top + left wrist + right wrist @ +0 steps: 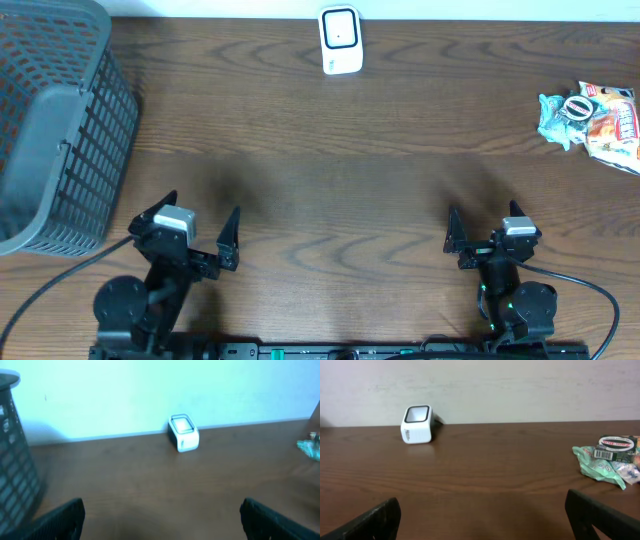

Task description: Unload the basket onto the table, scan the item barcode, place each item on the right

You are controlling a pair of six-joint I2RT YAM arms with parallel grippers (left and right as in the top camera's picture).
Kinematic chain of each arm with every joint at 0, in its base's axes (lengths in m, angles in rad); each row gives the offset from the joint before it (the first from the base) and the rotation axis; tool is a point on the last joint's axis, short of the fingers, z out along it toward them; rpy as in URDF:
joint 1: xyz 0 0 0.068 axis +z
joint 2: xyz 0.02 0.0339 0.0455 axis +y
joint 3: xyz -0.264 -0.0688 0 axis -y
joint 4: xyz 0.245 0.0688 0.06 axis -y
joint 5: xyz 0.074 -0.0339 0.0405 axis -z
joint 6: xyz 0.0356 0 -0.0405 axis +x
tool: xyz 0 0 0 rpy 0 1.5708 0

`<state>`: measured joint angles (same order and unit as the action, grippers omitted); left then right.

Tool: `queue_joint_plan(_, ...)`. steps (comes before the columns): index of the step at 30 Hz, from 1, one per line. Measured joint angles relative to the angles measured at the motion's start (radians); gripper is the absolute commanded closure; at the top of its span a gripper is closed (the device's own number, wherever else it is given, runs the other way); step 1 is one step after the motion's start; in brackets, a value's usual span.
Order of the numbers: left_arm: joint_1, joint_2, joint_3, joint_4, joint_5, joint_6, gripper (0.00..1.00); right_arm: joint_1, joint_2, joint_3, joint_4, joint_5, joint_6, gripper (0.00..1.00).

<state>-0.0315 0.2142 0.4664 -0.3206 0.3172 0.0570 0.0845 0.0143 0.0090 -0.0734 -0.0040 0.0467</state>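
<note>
The packets (pixel 592 118) lie in a small heap at the far right edge of the table (pixel 330 150), well apart from both grippers. In the heap there is a pale green wrapper (pixel 597 466), an orange-red bag (pixel 615 125) and a small pack with a barcode (pixel 606 454) that faces the right wrist camera.

The right gripper (pixel 485 220) is at the near edge, right of the centre. Its jaws stand wide apart and they hold nothing. The packets are ahead of it and to its right, not between its fingers (pixel 370 522).

The left gripper (pixel 200 215) is at the near edge, left of the centre, also spread wide and empty. The packets lie far across the table on its right. In its wrist view only a blurred bit of the green wrapper shows at the right border.

The white scanner (pixel 340 40) stands at the far edge in the middle, apart from the packets. A grey basket (pixel 60 130) stands at the far left.
</note>
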Motion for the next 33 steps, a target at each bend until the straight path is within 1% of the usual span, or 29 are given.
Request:
queue_joint_plan(2,0.013,-0.034,-0.069,0.087,0.024,0.0,0.02,0.0,0.0,0.0,0.0,0.0,0.0,0.01)
queue_joint_plan(6,0.038,-0.077,-0.171,0.17,0.061,0.003,0.02,0.0,0.0,0.0,0.0,0.0,-0.002,0.01)
queue_joint_plan(16,0.077,-0.195,-0.304,0.231,0.082,0.004,0.02,0.0,0.0,0.0,0.0,0.0,-0.003,0.01)
queue_joint_plan(21,0.077,-0.203,-0.357,0.309,0.088,0.005,0.03,0.0,0.0,0.0,0.0,0.0,-0.003,0.01)
queue_joint_plan(28,0.077,-0.203,-0.437,0.36,0.09,0.003,0.02,0.0,0.0,0.0,0.0,0.0,-0.003,0.01)
queue_joint_plan(33,0.077,-0.204,-0.454,0.338,0.083,-0.005,0.03,0.0,0.0,0.0,0.0,0.0,-0.003,0.01)
